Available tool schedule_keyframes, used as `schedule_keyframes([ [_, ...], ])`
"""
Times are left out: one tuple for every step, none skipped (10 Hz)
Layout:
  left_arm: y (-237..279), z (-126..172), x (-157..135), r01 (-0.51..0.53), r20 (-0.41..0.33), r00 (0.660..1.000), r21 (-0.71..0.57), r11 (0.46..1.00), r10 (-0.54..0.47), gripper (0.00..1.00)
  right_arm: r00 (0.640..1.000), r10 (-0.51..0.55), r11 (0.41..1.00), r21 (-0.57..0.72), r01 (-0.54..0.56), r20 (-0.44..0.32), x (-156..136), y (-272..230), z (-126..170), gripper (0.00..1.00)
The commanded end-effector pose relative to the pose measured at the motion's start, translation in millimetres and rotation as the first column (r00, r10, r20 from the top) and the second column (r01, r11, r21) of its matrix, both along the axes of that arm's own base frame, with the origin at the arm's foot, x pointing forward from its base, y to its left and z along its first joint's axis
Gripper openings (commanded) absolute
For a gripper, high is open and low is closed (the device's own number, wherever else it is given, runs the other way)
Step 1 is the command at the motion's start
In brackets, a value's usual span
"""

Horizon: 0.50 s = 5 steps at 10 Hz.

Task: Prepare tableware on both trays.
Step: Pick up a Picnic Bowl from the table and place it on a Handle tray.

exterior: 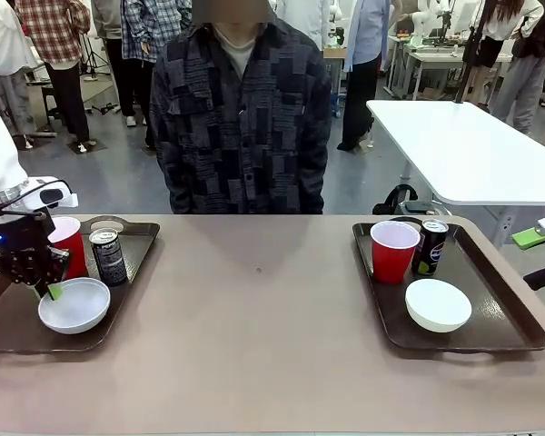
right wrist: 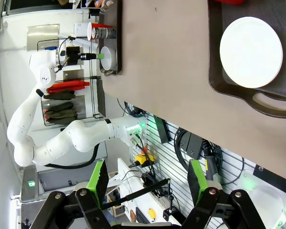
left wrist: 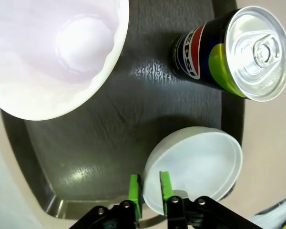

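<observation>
We see left gripper (left wrist: 149,188) jaws opening around bowl (left wrist: 195,167) rim, tray (exterior: 9,318) at bench's left edge; right gripper (right wrist: 147,183) jaws apart.

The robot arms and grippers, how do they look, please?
The left arm has smooth white rounded segments, with a green light at its base. The left gripper and right gripper are black, with bright green finger pads.
</observation>
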<state>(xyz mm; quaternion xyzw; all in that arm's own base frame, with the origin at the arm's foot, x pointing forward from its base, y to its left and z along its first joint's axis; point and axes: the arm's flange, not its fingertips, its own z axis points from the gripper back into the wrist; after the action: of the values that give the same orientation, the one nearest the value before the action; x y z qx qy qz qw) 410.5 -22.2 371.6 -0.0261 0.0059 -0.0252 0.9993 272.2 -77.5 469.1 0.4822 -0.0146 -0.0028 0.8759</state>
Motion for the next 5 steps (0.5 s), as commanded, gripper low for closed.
schedule_keyframes([
  [0,10,-2,-0.02,0.003,1.0,0.019,1.0,0.02,0.26,1.0,-0.005,1.0,0.016,0.005,0.0,-1,1,2,0.87],
  [0,18,-3,-0.013,0.007,1.0,-0.004,1.0,0.013,1.0,1.0,-0.005,1.0,0.016,0.005,0.0,-1,1,2,0.87],
  [0,27,-5,-0.009,0.011,1.0,-0.035,0.999,0.009,0.46,1.0,-0.005,1.0,0.016,0.005,0.0,-1,1,2,0.87],
  [-1,38,-10,0.008,0.023,1.0,-0.05,0.999,-0.007,1.0,1.0,-0.005,1.0,0.016,0.005,0.0,-1,1,2,0.87],
  [-4,51,-15,0.026,0.029,0.999,-0.063,0.998,-0.025,0.66,1.0,-0.005,1.0,0.016,0.005,0.0,-1,1,2,0.87],
])
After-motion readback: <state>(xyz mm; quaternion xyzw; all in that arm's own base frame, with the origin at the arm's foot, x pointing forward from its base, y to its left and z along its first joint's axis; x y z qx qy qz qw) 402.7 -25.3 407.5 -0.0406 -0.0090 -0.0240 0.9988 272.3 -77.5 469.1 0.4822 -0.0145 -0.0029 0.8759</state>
